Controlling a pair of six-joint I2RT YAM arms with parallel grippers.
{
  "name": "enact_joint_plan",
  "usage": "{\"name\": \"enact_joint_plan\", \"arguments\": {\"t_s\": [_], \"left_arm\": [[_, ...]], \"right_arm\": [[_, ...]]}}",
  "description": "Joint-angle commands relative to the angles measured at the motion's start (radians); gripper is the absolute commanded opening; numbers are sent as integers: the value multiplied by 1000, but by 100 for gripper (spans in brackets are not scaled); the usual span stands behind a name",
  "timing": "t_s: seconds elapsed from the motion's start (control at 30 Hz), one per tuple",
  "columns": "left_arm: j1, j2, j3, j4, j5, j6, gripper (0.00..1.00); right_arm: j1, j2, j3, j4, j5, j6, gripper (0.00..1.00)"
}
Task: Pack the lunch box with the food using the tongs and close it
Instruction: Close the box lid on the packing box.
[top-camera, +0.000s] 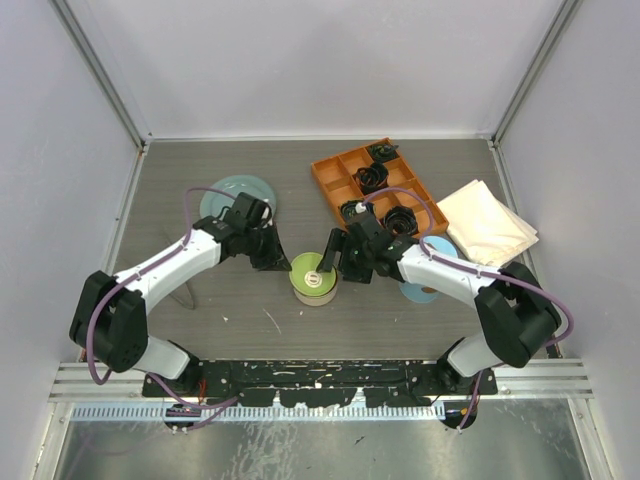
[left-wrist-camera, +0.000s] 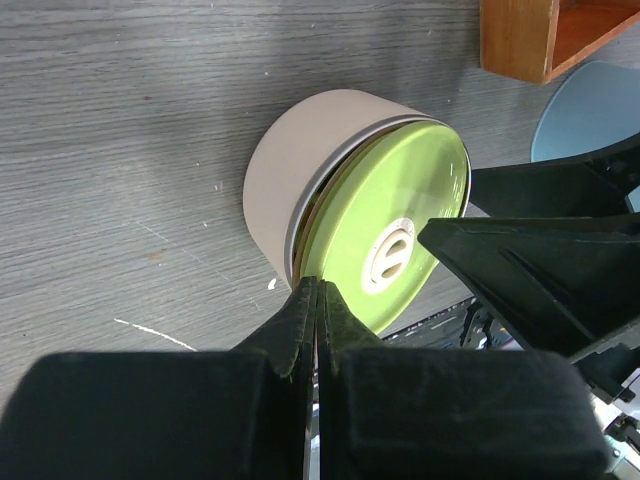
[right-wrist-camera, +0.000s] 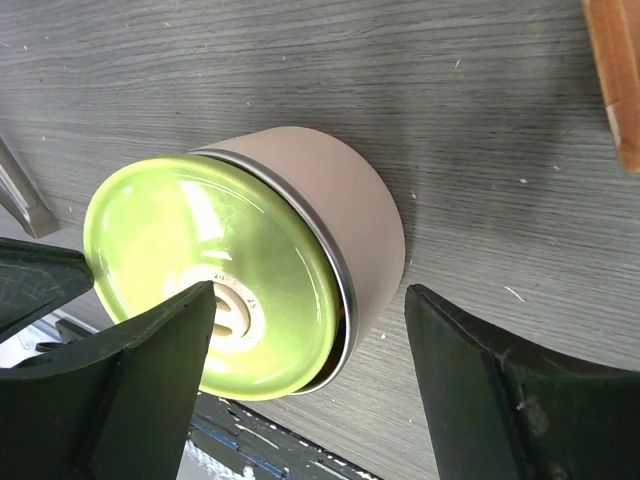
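You are looking down on the round tin (top-camera: 313, 295), standing mid-table between the two arms with the green lid (top-camera: 312, 268) lying on it. From above both grippers are showing only as dark shapes beside it. The left wrist view is showing the left gripper (left-wrist-camera: 316, 288) pressing its fingers together, tips touching the lid's edge. The right wrist view is showing the right gripper (right-wrist-camera: 310, 292) standing spread, one finger reaching over the lid, the other just beside the tin's wall, pinching nothing.

The lid is hiding the tin's inside, and you cannot tell whether it is fully seated. The right arm is covering most of a light-blue round piece (top-camera: 420, 292). A grey metal strip (right-wrist-camera: 22, 195) is being cut off at that view's edge, too little to identify.
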Motion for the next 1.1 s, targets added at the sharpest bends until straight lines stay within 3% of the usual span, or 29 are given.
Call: {"name": "enact_joint_plan", "arguments": {"t_s": [0.0, 0.4, 0.8, 1.07], "left_arm": [[-11, 2, 35, 50, 12, -8, 0], [-33, 76, 3, 107, 16, -13, 0], [-53, 100, 2, 138, 63, 8, 0], [-64, 127, -29, 96, 31, 55, 26]], "right_arm": [[-1, -57, -4, 25, 37, 13, 82], [0, -10, -7, 15, 21, 8, 81], [-1, -45, -53, 23, 70, 34, 71], [0, -42, -120, 23, 101, 47, 70]]}}
